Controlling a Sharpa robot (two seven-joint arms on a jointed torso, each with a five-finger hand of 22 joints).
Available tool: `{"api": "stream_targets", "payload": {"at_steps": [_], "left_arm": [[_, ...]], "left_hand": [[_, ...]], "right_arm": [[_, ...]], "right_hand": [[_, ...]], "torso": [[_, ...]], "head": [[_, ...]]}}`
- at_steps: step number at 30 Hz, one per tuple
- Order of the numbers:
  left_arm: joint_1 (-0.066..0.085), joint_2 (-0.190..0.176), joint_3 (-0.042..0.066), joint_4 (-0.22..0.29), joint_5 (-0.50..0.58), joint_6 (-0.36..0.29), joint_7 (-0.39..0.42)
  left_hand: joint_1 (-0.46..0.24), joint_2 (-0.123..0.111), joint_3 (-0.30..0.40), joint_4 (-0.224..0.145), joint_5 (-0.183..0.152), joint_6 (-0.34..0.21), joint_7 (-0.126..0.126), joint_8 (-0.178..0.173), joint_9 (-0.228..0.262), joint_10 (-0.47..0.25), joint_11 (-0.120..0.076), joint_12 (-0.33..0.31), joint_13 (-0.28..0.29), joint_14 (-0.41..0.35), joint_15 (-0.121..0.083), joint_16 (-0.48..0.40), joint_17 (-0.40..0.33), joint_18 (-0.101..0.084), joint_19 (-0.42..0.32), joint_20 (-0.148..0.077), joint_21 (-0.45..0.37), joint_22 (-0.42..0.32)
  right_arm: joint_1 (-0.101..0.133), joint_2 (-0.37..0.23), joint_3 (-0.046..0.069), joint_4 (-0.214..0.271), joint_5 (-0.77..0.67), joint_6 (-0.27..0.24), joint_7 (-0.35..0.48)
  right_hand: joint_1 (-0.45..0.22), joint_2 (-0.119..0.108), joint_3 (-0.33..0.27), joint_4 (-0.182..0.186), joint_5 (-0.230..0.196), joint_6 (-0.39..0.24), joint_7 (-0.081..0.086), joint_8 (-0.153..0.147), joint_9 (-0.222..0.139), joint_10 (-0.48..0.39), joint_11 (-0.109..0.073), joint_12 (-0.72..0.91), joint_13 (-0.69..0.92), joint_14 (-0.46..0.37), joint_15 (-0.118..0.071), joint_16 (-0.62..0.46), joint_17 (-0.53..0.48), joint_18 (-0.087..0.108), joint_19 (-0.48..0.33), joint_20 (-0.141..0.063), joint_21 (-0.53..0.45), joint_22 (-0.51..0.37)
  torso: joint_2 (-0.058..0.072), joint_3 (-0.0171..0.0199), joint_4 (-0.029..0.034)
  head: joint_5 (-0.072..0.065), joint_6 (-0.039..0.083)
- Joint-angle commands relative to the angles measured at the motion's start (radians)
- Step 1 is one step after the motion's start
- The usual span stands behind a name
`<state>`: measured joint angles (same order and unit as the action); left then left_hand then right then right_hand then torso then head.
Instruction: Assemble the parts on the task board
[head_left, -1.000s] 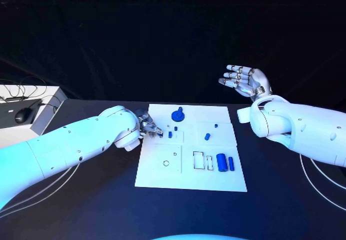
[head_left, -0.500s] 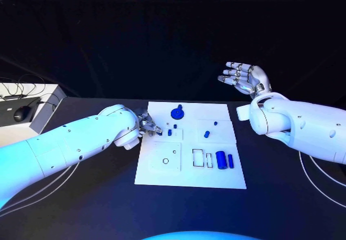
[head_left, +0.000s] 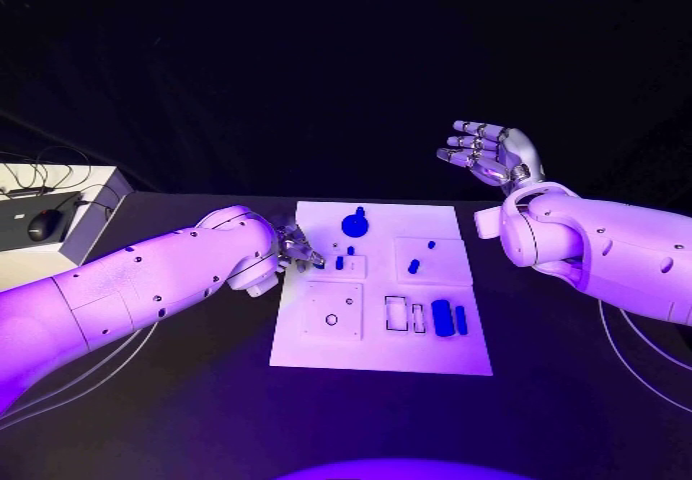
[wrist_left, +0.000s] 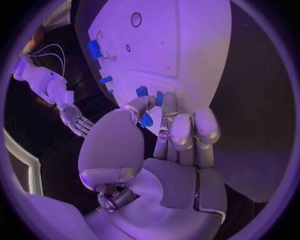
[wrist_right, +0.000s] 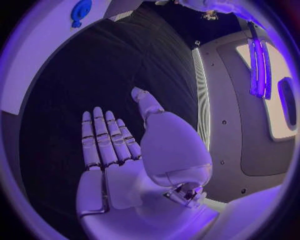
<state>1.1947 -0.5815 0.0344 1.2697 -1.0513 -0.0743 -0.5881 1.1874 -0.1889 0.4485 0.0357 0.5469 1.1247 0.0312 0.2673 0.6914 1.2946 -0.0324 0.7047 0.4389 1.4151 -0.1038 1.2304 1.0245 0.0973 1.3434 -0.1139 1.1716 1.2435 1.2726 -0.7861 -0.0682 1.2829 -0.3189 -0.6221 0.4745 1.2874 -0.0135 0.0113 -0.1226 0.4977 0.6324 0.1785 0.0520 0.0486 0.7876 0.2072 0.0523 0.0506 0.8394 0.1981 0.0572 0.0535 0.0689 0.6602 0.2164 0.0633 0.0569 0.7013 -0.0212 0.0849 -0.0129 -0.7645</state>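
Three risks stand out, taken from the left of the table to the right.

1. The left hand (head_left: 296, 248) sits at the left edge of the task board (head_left: 378, 355). In its wrist view a small blue part (wrist_left: 145, 120) sits pinched between thumb and a finger, the other fingers bent in toward the palm beside it. The pinch looks shallow, so the part may twist or drop if the hand presses it down off-line with its seat. The arm also hides the hand's contact point from the head camera, so a misalignment may go unseen.

2. On the board itself, two short blue pegs (head_left: 339, 264) stand just beside the left hand's fingers, a round blue knob (head_left: 355, 226) lies near the far edge, another small blue piece (head_left: 414, 267) lies toward the right, and two longer blue bars (head_left: 450, 321) lie side by side near the right edge. The pinching fingers may knock the nearby pegs over when the hand shifts.

3. The right hand (head_left: 490, 155) hangs above and beyond the board's far right corner, fingers spread and loosely curled, grasping nothing. It steadies nothing, so a hard push from the left may slide the board.
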Motion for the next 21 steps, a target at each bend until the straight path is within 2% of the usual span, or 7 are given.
{"api": "stream_targets", "payload": {"at_steps": [1,6,21], "left_arm": [[-0.002,0.001,-0.001,0.001,-0.009,0.03,-0.009],[-0.002,0.003,-0.001,0.0,-0.009,0.029,-0.01],[-0.002,0.024,0.0,-0.027,-0.007,0.038,-0.012]], "left_hand": [[0.003,0.012,0.111,-0.115,0.003,0.014,-0.004,0.005,0.0,0.039,-0.033,-0.004,0.002,0.001,-0.006,-0.001,0.0,-0.011,0.001,-0.007,-0.003,0.001],[0.003,0.012,0.111,-0.115,0.003,0.014,-0.004,0.005,0.0,0.039,-0.033,-0.004,0.002,0.001,-0.006,-0.001,0.0,-0.011,0.001,-0.007,-0.003,0.001],[-0.001,0.016,0.114,-0.117,0.002,0.014,-0.004,0.002,0.001,0.04,-0.033,-0.005,0.005,0.001,-0.006,0.001,0.001,-0.011,0.002,-0.007,-0.002,0.002]], "right_arm": [[0.0,0.0,0.0,0.0,-0.008,0.011,0.01],[0.0,0.0,0.0,-0.001,-0.008,0.014,0.009],[0.0,0.0,0.0,-0.004,-0.008,0.021,0.006]], "right_hand": [[0.005,-0.008,0.002,0.006,0.007,-0.004,0.059,-0.007,-0.002,-0.005,0.001,-0.003,-0.002,-0.01,-0.002,-0.005,-0.001,-0.01,-0.012,0.0,-0.005,-0.001],[0.005,-0.007,0.002,0.006,0.006,-0.003,0.06,-0.006,-0.002,-0.005,0.001,-0.003,-0.002,-0.013,-0.001,-0.005,-0.001,-0.011,-0.016,0.0,-0.005,-0.001],[0.005,-0.008,0.001,0.006,0.006,-0.003,0.061,-0.006,-0.002,-0.004,0.001,-0.003,-0.001,-0.017,-0.001,-0.005,-0.001,-0.014,-0.025,0.0,-0.005,-0.002]], "torso": [[0.0,0.0002,0.0],[0.0,-0.0001,0.0009],[0.002,0.0022,-0.0003]], "head": [[0.0,0.001],[-0.002,0.001],[-0.002,-0.002]]}}
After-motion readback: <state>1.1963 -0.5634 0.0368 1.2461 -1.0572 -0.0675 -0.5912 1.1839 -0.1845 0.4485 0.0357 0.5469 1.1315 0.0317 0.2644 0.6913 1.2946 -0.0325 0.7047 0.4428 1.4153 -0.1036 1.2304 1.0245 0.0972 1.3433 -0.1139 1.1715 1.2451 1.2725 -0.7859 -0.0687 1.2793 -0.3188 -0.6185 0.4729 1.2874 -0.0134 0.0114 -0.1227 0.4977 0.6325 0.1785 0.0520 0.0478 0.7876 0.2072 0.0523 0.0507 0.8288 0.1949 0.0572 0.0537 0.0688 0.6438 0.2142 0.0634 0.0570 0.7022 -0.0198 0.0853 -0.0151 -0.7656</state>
